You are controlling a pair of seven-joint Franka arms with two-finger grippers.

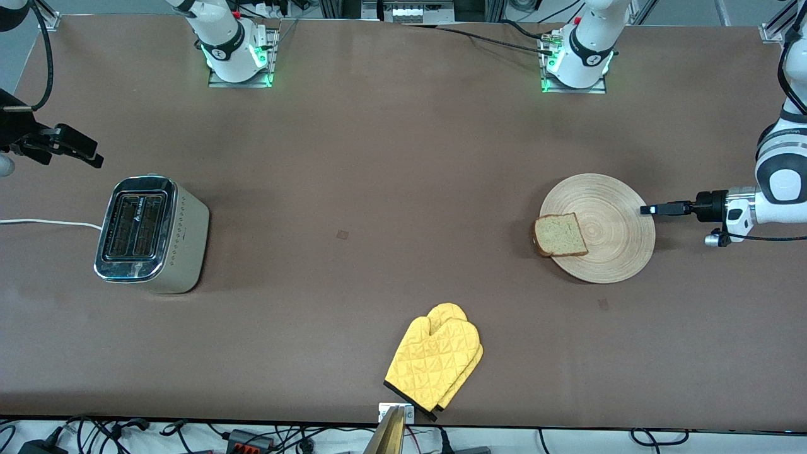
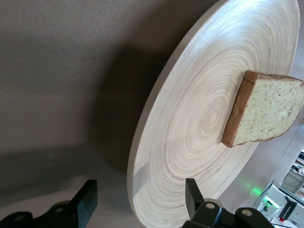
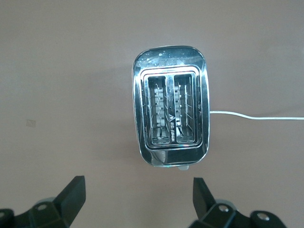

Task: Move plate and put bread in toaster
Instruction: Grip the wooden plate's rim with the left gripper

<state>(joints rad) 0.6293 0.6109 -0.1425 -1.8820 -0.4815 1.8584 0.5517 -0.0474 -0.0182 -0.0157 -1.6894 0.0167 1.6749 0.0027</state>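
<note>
- So, your left gripper (image 2: pixel 137 202) is level with the plate (image 1: pixel 615 208) rim, fingers spread and straddling the edge, holding nothing.
- Plate looks stiff, light and smooth; pinch the rim there.
- Bread (image 1: pixel 560 235) sits at the plate's opposite edge, overhanging; soft, likely to slide.
- Right gripper (image 3: pixel 137 199) waits spread above the toaster (image 1: pixel 151 234).

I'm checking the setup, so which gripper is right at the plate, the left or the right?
The left gripper: it sits open at the plate rim, fingers either side of the edge. The right gripper hangs open up by the toaster.
</note>
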